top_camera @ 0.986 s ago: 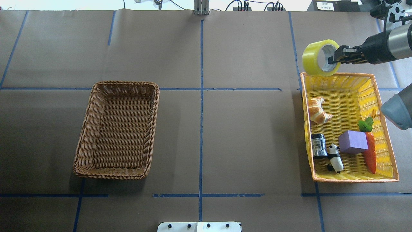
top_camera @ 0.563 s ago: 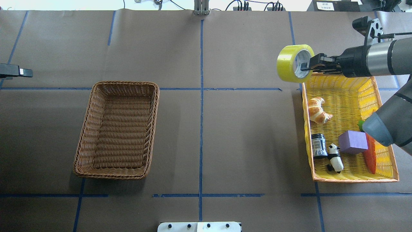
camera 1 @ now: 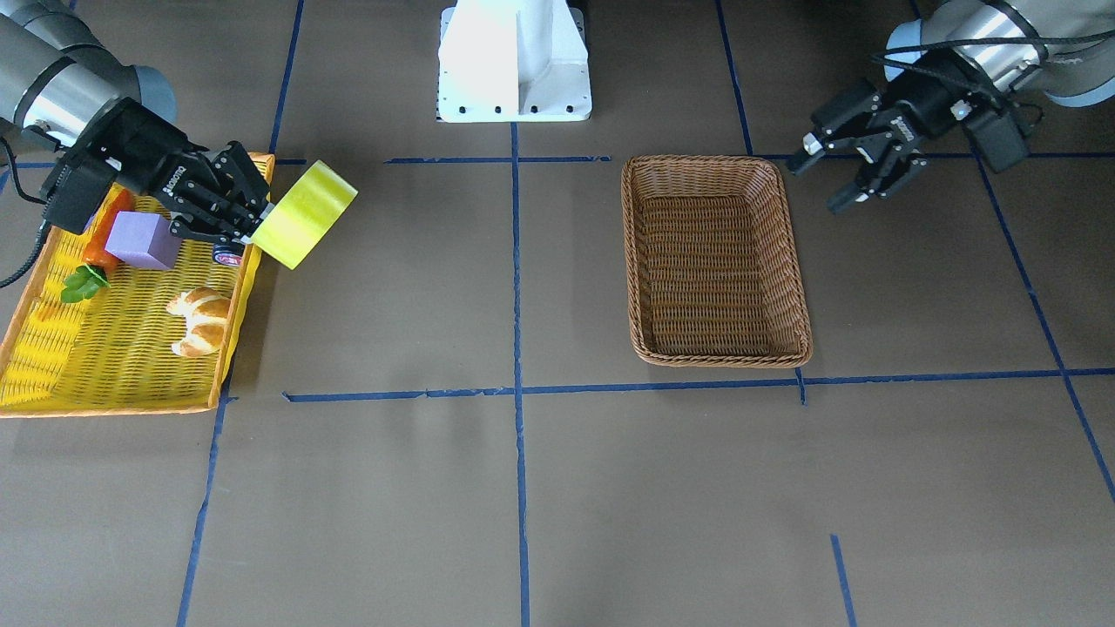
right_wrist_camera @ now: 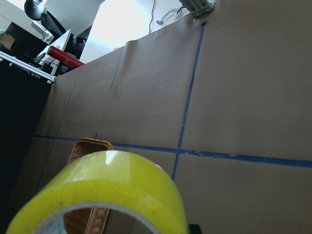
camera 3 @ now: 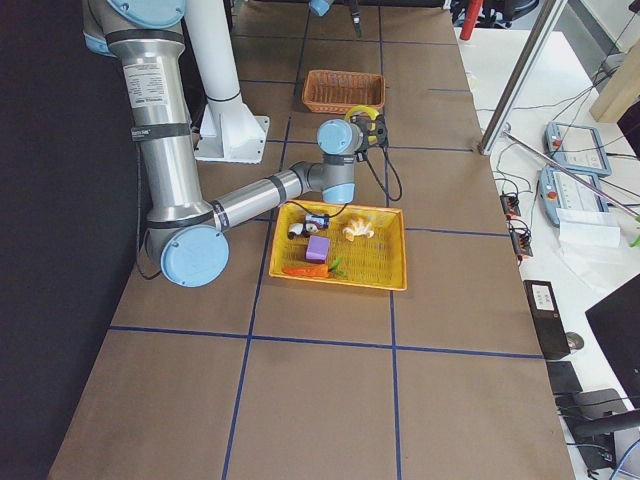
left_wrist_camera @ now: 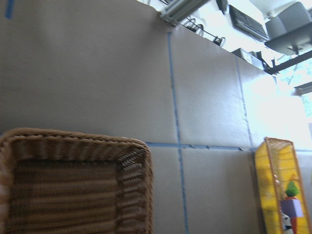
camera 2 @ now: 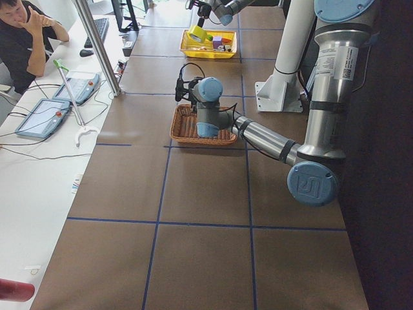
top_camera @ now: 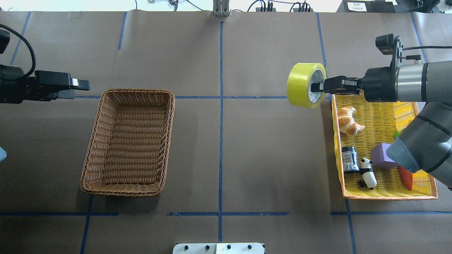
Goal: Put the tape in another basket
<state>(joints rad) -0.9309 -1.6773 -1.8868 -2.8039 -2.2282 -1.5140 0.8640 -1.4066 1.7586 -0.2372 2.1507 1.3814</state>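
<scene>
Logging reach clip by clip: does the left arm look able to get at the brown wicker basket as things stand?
Probably yes. The left gripper hangs open just beside the wicker basket, with nothing between them; the tape is far off, in the right gripper.

Looks past the tape (right_wrist_camera: 112, 183), large and close, onto the brown paper table (right_wrist_camera: 253, 97) beyond it, crossed by blue lines (right_wrist_camera: 187, 87); catches a wicker basket (right_wrist_camera: 90, 145) corner just behind the tape, partly hidden.
</scene>
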